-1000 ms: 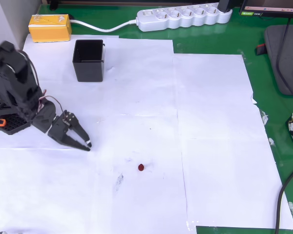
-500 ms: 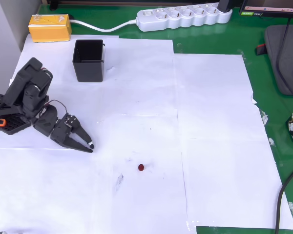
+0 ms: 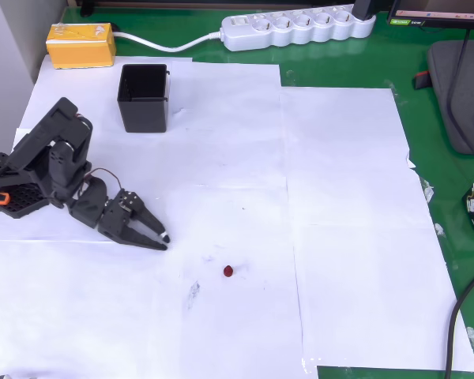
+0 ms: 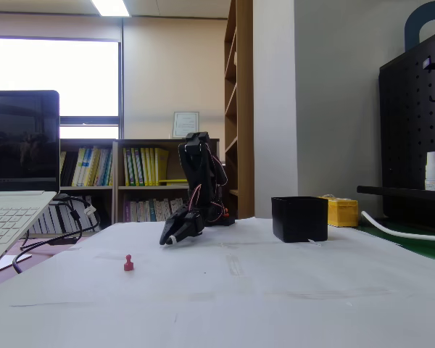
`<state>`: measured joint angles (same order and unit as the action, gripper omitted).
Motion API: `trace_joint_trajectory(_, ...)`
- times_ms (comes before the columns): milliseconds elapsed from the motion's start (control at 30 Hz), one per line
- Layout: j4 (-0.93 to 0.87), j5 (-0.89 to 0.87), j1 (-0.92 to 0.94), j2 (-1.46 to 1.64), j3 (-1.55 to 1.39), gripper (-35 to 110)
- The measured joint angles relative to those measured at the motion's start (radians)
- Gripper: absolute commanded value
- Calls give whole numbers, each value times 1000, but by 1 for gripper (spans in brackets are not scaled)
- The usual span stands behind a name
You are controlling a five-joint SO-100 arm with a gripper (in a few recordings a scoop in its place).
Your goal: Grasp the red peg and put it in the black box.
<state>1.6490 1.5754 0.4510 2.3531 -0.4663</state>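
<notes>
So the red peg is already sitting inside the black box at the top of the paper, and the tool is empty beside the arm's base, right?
Not quite. The red peg is not inside the black box; the overhead view shows it lying on the white paper, well apart from the box. The rest holds: the box stands near the paper's top edge and the tool is empty beside the base.

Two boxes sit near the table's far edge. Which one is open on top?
The black box, hollow with upright walls. The yellow box beside the power strip is closed.

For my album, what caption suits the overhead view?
Black gripper reaching toward red peg, black box waiting behind.
</notes>
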Motion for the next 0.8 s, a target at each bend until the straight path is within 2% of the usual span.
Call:
trace_joint_trajectory(233, -31, 0, 0, 11, -43, 10)
trace_joint_trajectory(533, -103, -35, 0, 3, -58, 24)
trace_joint_trajectory(800, -222, -46, 0, -78, -57, 25)
